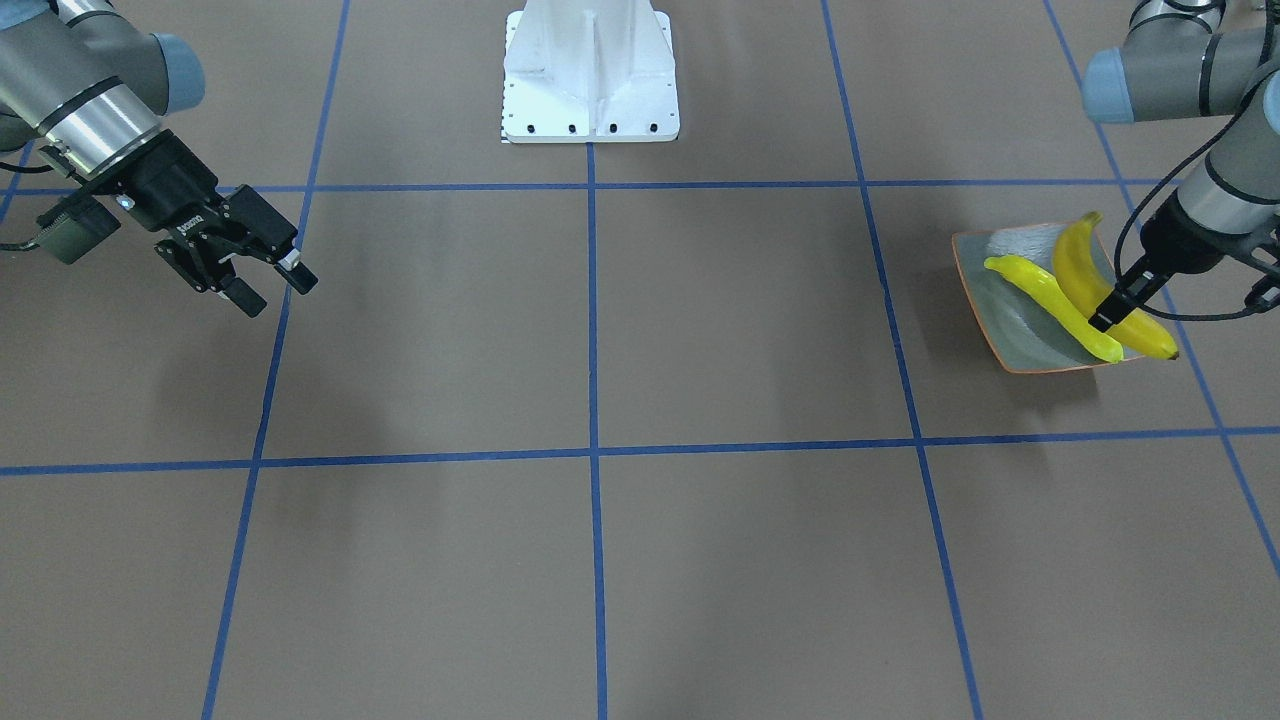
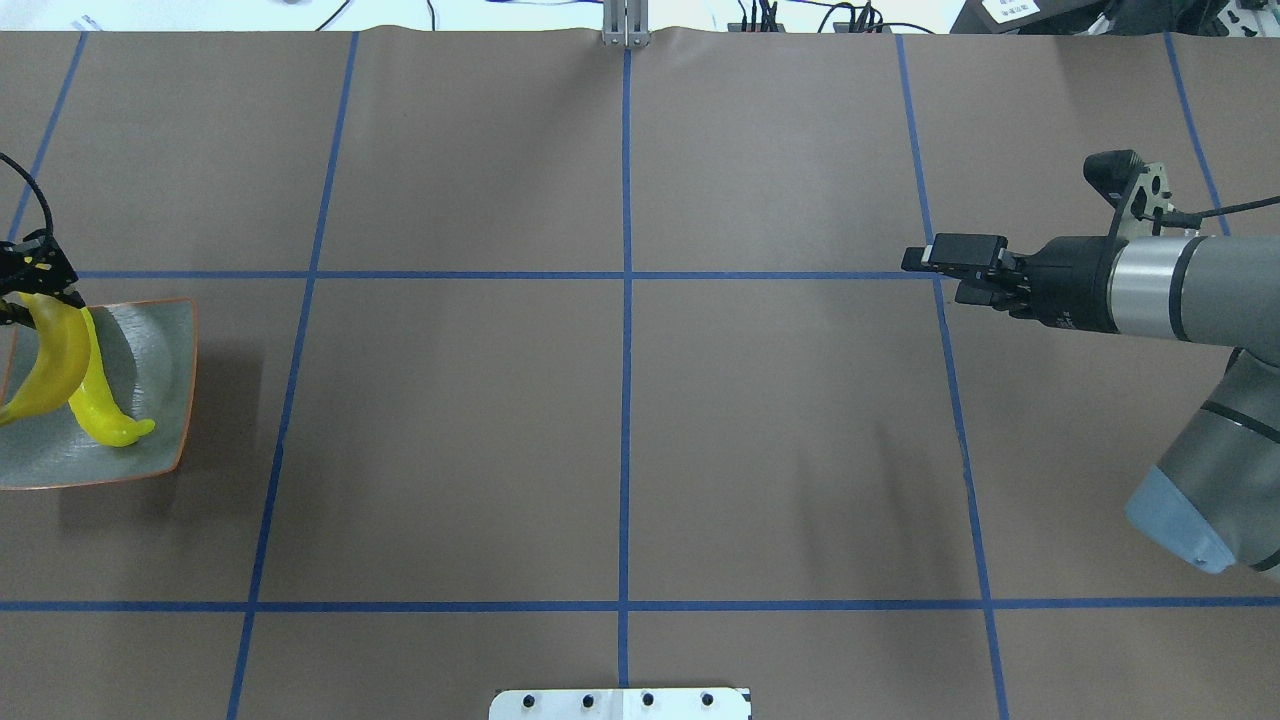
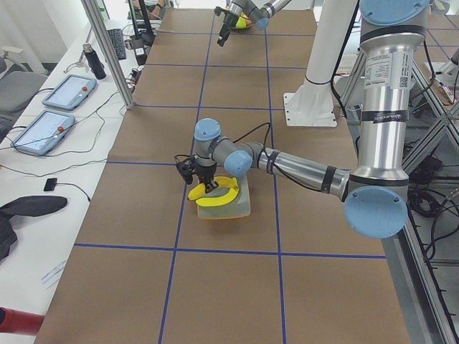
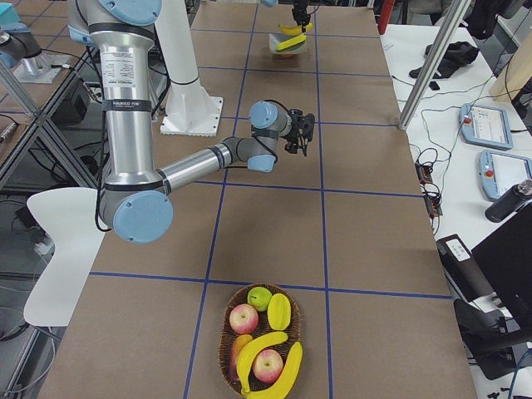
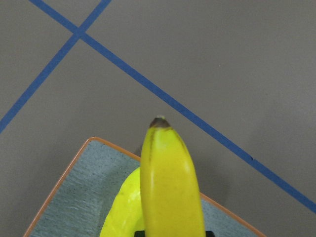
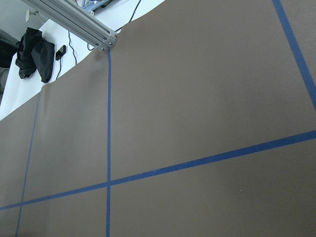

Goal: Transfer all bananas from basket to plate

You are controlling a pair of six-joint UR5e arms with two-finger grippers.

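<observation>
Now the jaws of our left gripper (image 1: 1108, 316) pinch a shiny yellow toy banana (image 1: 1075, 262), with the small square grey-green plate (image 1: 1008, 328) under them. Next we should let go. Our right gripper (image 1: 272, 286) is spread.

I'm looking in on a robotics lab, not a home or a kitchen.

Two grey industrial arms, the left arm (image 3: 380, 129) and the right arm (image 4: 129, 108), are reaching over a tabletop (image 2: 780, 430) that is wearing brown paper ruled into squares with blue tape (image 2: 625, 400). A white metal base (image 1: 590, 75) is standing bolted on it. An aluminium framing post (image 3: 107, 50) is standing along the side across from the robot. Beyond it I'm seeing a white bench (image 3: 36, 251) carrying two teach pendants (image 3: 68, 92) and trailing cables (image 3: 86, 154), with an office chair (image 3: 14, 89) sitting beside it.
</observation>
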